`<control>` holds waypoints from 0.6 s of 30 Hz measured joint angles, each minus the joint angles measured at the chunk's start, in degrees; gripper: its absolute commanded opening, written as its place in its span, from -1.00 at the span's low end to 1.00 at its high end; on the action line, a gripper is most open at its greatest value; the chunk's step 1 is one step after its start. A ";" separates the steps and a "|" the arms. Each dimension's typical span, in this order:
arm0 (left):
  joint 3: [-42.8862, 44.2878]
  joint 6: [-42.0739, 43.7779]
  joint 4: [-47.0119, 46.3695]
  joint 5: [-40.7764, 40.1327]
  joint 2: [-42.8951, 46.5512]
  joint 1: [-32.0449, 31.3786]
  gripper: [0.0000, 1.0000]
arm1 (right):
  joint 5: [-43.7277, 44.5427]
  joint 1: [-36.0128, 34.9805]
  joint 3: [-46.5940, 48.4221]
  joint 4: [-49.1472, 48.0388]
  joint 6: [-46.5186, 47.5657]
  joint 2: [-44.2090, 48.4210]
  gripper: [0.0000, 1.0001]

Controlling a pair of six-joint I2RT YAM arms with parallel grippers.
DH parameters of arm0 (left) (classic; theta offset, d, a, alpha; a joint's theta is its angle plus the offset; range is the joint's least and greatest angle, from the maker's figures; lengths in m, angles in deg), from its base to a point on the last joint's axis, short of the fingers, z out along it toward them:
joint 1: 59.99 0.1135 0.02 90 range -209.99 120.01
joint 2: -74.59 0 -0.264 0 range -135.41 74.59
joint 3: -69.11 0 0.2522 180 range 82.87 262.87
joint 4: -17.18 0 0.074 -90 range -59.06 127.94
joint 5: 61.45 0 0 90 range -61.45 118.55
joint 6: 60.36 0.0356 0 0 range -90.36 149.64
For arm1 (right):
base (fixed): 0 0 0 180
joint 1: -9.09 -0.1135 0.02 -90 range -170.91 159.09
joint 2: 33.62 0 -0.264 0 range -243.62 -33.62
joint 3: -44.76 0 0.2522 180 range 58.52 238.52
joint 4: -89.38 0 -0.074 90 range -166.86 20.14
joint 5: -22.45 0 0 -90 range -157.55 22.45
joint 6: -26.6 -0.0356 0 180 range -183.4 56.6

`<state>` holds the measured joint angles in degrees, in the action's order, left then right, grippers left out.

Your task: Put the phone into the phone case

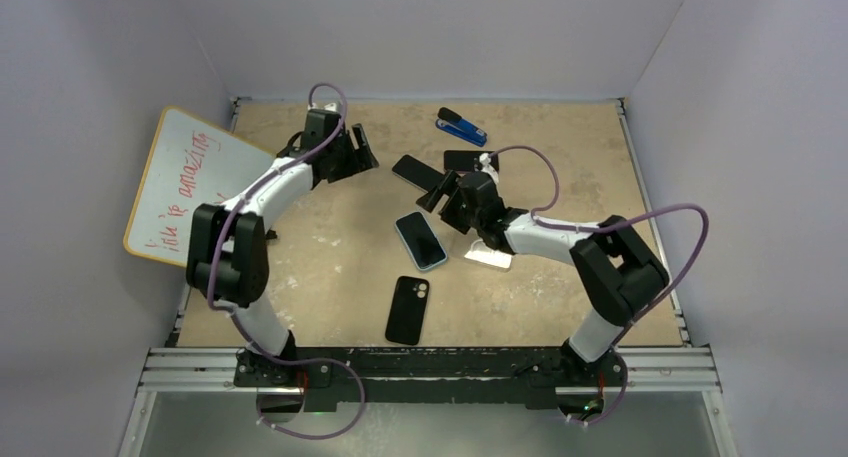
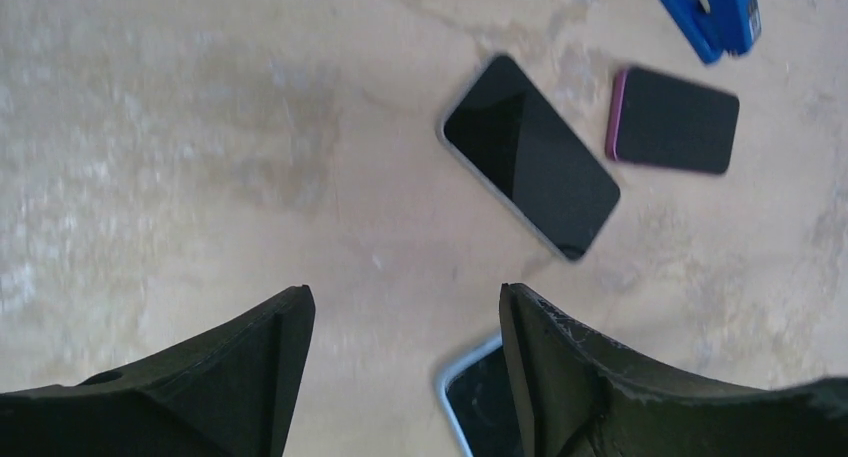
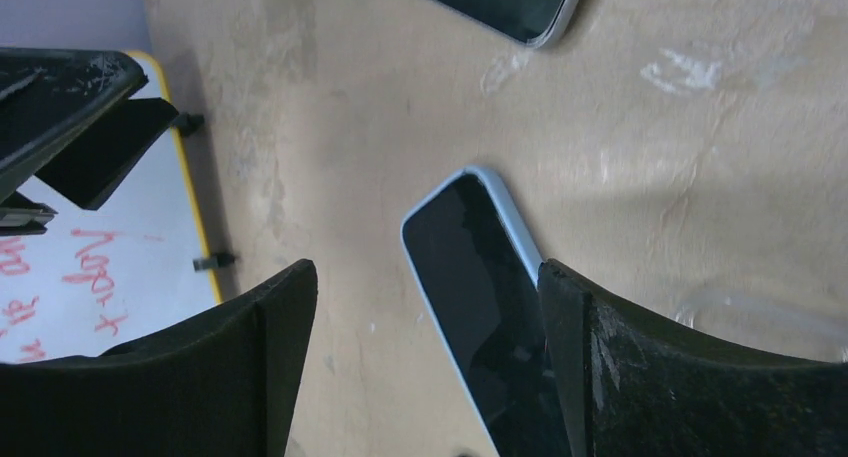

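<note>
Right gripper (image 3: 422,277) wide, empty, over phone (image 3: 470,287); left gripper (image 2: 405,297) wide too. Phone looks bare, not in a case.

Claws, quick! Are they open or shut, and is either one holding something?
Left claw: open, holding nothing.
Right claw: open, holding nothing.

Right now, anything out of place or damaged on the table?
The whiteboard sits askew, hanging past the table's left edge. The table surface is blotchy and scuffed. Nothing looks spilled or broken.
</note>
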<state>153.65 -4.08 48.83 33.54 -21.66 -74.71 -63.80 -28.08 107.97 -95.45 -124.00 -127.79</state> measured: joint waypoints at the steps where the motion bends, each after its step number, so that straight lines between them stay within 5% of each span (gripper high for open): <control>1: 1.31 0.24 -1.18 0.22 -2.29 0.74 0.39 | 0.42 0.15 0.72 -0.92 -0.17 -1.44 0.62; 11: 19.41 1.88 -11.87 5.46 -23.67 1.68 0.22 | 4.96 1.62 9.66 -2.67 -0.98 -11.37 0.66; 18: 24.59 1.60 -17.42 11.93 -35.08 1.68 0.09 | 8.17 2.69 14.01 -1.29 -1.97 -15.52 0.66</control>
<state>178.24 -2.48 31.41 45.48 -56.74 -73.02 -55.63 -25.39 121.98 -96.74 -125.96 -143.31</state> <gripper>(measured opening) 0.562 0.831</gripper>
